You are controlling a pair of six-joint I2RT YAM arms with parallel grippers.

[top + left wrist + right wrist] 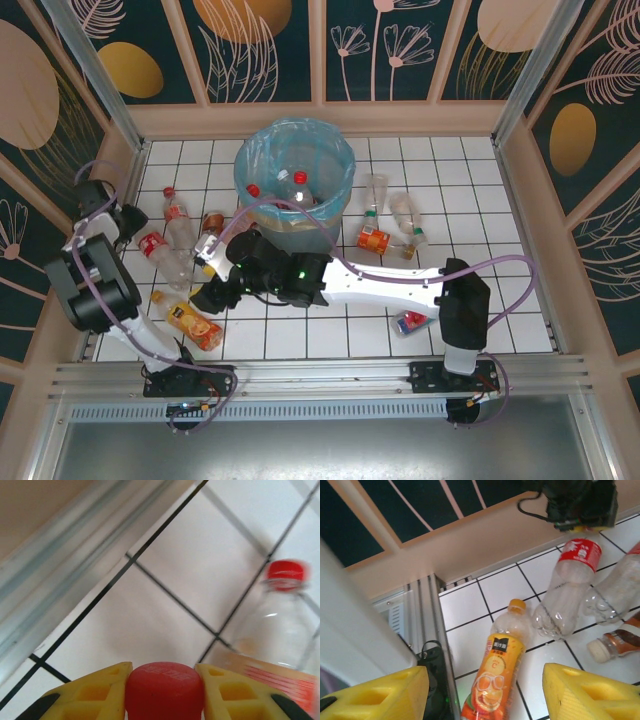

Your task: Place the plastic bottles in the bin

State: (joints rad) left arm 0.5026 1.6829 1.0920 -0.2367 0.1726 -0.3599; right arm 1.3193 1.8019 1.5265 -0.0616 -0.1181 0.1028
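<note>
On my left wrist feed the left gripper has its jaws pinched on a red cap. The bottle below that cap is cut off by the bottom of the frame. Just beside it lies a second red-capped bottle, blurred, with its label running out at the right.

From the right wrist I can see that the clamped one is the red-labelled bottle, lying on the white tiled counter with its cap buried under the dark gripper. The right gripper hangs over the orange juice bottle with its jaws spread wide. That bottle's base is lost at the bottom edge. A brown bottle with a pale cap lies near the right-hand finger, partly out of frame.

Overhead, the bin stands at the far middle of the counter with two red-capped bottles inside. I cannot count any deeper ones through the bag. More loose bottles lie to its right.
</note>
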